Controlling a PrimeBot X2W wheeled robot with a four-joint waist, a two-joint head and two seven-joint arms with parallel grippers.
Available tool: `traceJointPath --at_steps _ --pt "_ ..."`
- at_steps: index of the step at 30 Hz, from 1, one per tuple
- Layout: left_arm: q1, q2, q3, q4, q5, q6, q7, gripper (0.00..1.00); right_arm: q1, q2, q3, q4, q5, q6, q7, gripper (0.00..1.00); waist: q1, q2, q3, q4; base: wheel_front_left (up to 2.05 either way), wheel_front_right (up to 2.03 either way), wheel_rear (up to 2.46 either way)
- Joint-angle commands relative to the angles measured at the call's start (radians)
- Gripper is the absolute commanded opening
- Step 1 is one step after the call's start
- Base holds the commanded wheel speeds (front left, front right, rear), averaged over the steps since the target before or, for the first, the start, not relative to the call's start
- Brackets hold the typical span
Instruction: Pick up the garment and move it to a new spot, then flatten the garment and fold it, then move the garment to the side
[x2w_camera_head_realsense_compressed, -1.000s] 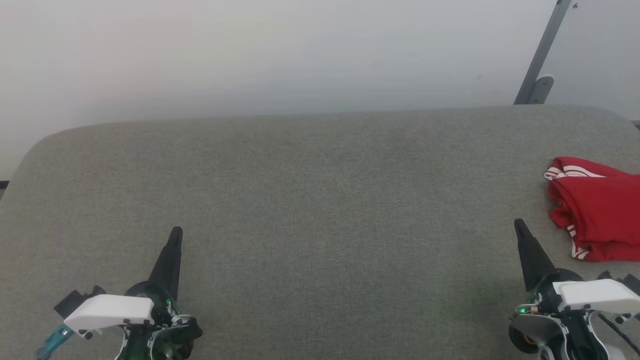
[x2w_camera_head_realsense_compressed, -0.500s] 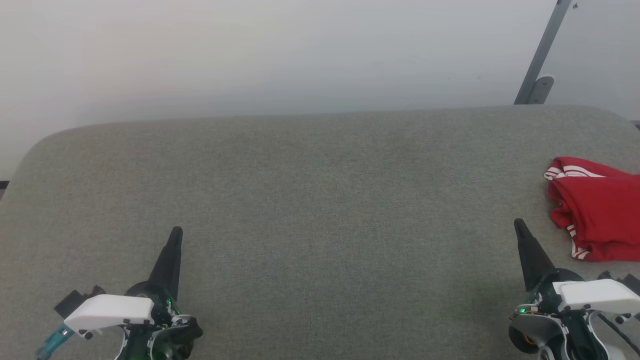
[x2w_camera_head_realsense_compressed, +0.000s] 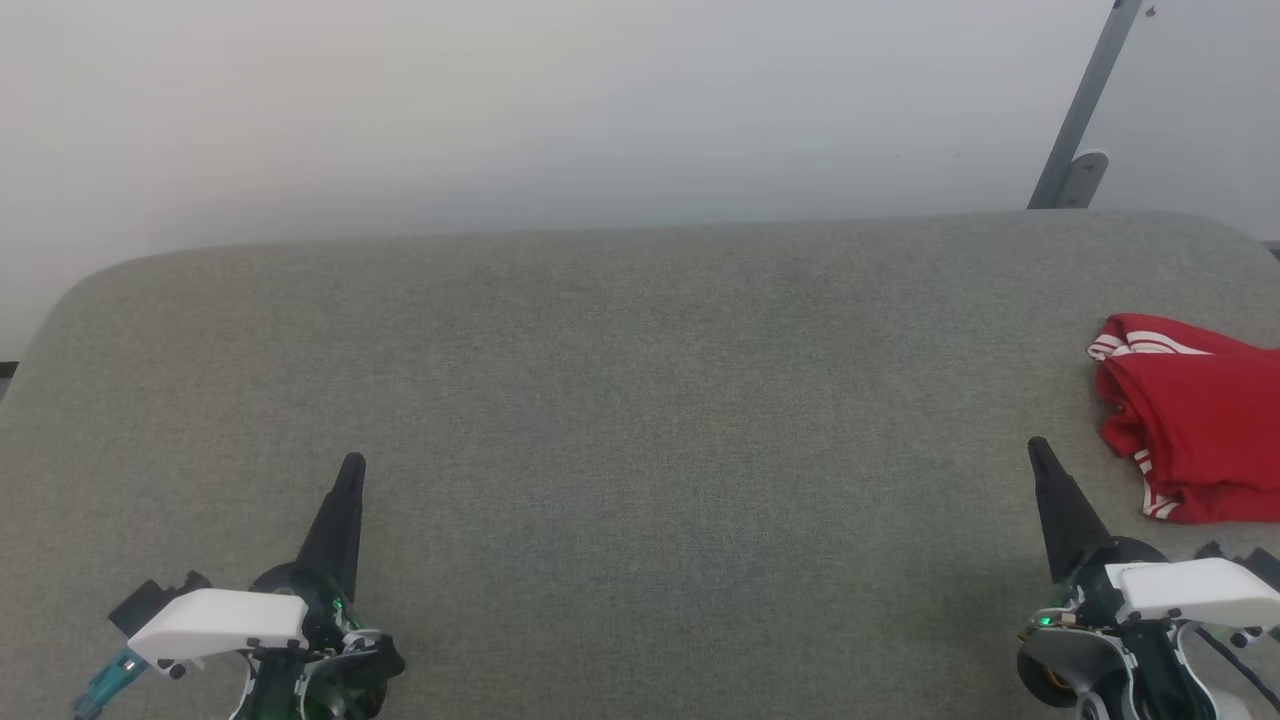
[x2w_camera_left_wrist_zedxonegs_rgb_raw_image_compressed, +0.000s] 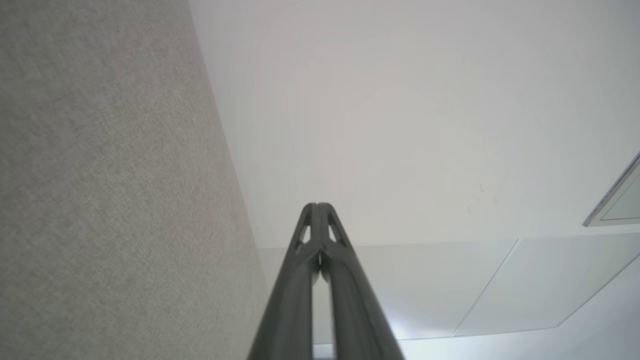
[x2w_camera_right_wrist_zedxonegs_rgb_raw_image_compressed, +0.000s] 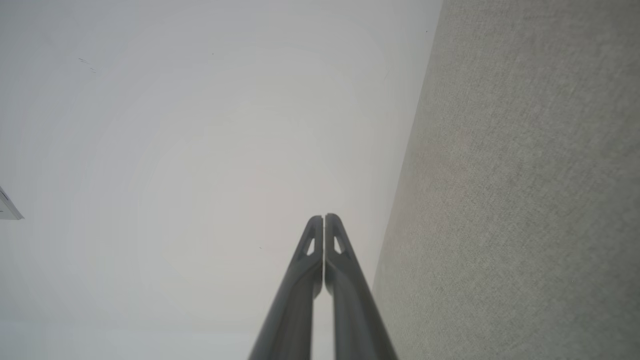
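Note:
The garment (x2w_camera_head_realsense_compressed: 1195, 420) is a red jersey with white, red-striped trim, lying folded at the right edge of the grey cloth surface (x2w_camera_head_realsense_compressed: 640, 400) and partly cut off by the head view's border. My right gripper (x2w_camera_head_realsense_compressed: 1037, 450) stands shut at the lower right, a short way left of the jersey and not touching it. At the lower left my left gripper (x2w_camera_head_realsense_compressed: 352, 466) is shut too, far from the cloth. Each wrist view has its own fingers pressed together with nothing between them: left gripper (x2w_camera_left_wrist_zedxonegs_rgb_raw_image_compressed: 317, 206), right gripper (x2w_camera_right_wrist_zedxonegs_rgb_raw_image_compressed: 324, 217).
A pale wall (x2w_camera_head_realsense_compressed: 500, 110) rises behind the grey surface, whose far edge is rounded at the left. A grey metal strut (x2w_camera_head_realsense_compressed: 1085, 110) with a bracket leans against the wall at the upper right.

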Motion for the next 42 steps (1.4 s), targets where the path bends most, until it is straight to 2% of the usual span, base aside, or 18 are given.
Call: traceJointPath --at_steps 1,42 --pt "-0.01 -0.003 0.003 -0.001 -0.004 -0.005 0.003 0.0 -0.005 0.003 -0.001 -0.004 0.005 0.0 0.002 0.0 0.0 0.0 0.0 0.0 0.0 0.0 0.0" --pt "-0.01 -0.003 0.003 -0.001 -0.004 -0.005 0.003 0.0 -0.005 0.003 -0.001 -0.004 0.005 0.0 0.002 0.0 0.0 0.0 0.0 0.0 0.0 0.0 0.0"
